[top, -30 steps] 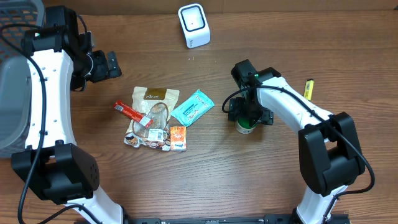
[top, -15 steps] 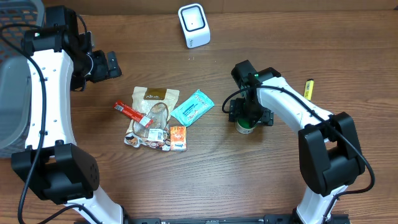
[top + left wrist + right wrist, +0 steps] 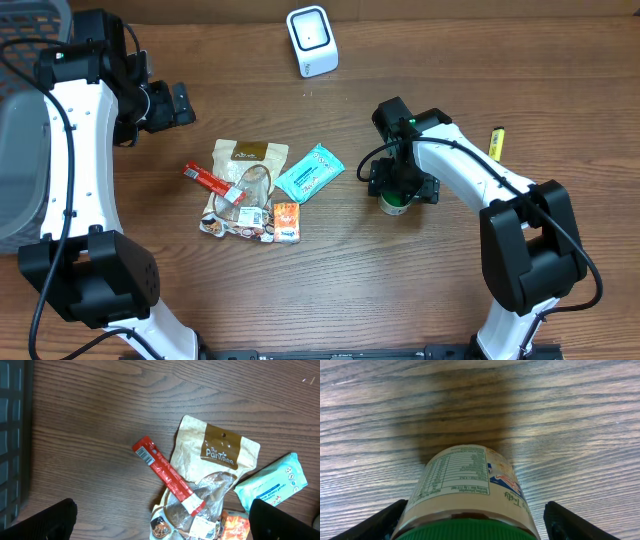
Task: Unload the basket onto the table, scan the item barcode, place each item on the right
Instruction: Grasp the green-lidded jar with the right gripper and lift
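Green-capped and upright, the jar (image 3: pixel 465 485) stands on the wooden table (image 3: pixel 330 300) nearest me, and the right gripper (image 3: pixel 399 190) hangs straight over it. Its fingers (image 3: pixel 377 522) are spread wide on either side of the lid, close in; I cannot tell whether they are pressing on it or just beside it. The label face on show carries a nutrition panel, with no barcode I can make out.

Further left lies a heap of snacks: a tan pouch (image 3: pixel 217 455), a red stick pack (image 3: pixel 167 475) and a teal wipes pack (image 3: pixel 272 485). Beyond them the left gripper (image 3: pixel 183 102) hovers fully spread, holding nothing.

Farthest back sits the white scanner (image 3: pixel 312 40), well apart from the jar. By my reckoning nothing is scanned yet: lifting, carrying and turning the barcode to the scanner all remain.
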